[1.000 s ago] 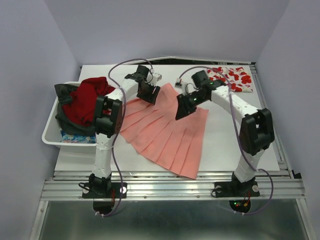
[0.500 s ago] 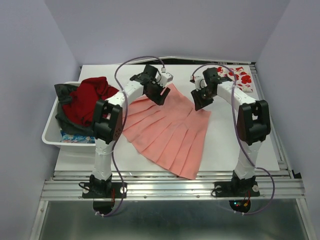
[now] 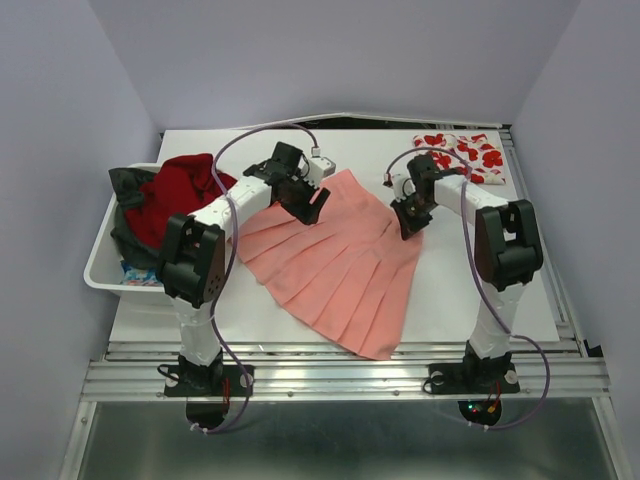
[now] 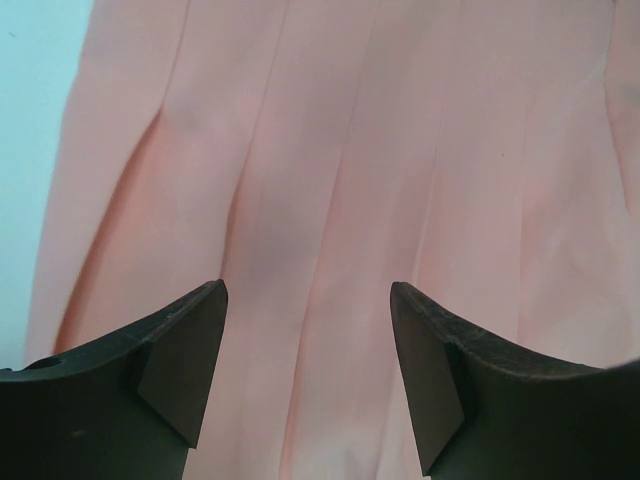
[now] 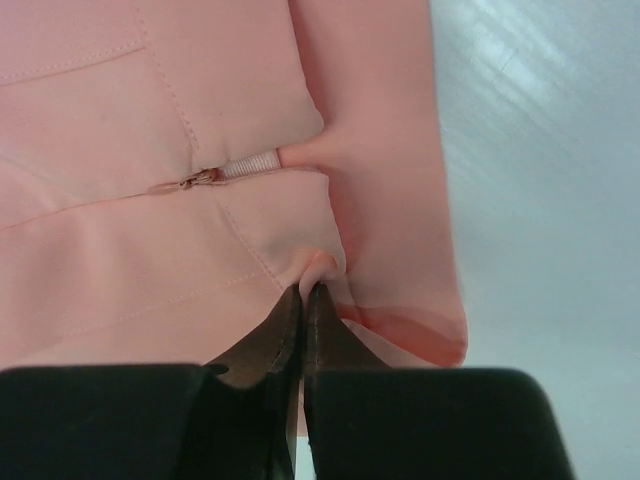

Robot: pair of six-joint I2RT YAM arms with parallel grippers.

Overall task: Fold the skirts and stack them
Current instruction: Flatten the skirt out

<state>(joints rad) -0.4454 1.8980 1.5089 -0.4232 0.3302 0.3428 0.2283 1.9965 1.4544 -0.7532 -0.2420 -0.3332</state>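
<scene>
While the salmon-pink pleated skirt (image 3: 335, 260) lay spread flat across the middle of the table (image 3: 480, 290) in the overhead view, with its hem toward the lower edge of the frame, we saw only one of its upper corners gripped. Our right gripper (image 5: 303, 300) had its fingers pressed together on a small nub of cloth just below the zipper (image 5: 215, 175), near the skirt's right edge in the wrist view. That pinch looked thin. We judged that a lift or pull could let the fabric slide out, or drag a single layer and rumple the pleats.

Our left gripper (image 4: 308, 300) hung over the pleats at the skirt's upper left, fingers spread wide with nothing between them. We could not tell whether they touched the cloth. If only the right side moved, the fold would likely come out skewed.

The white skirt with red flower print (image 3: 465, 157) sat at the upper right of the overhead view, near the right gripper, and a wide swing might nudge it. A bin (image 3: 100, 272) of other clothes stood at the left edge, apart from the skirt.
</scene>
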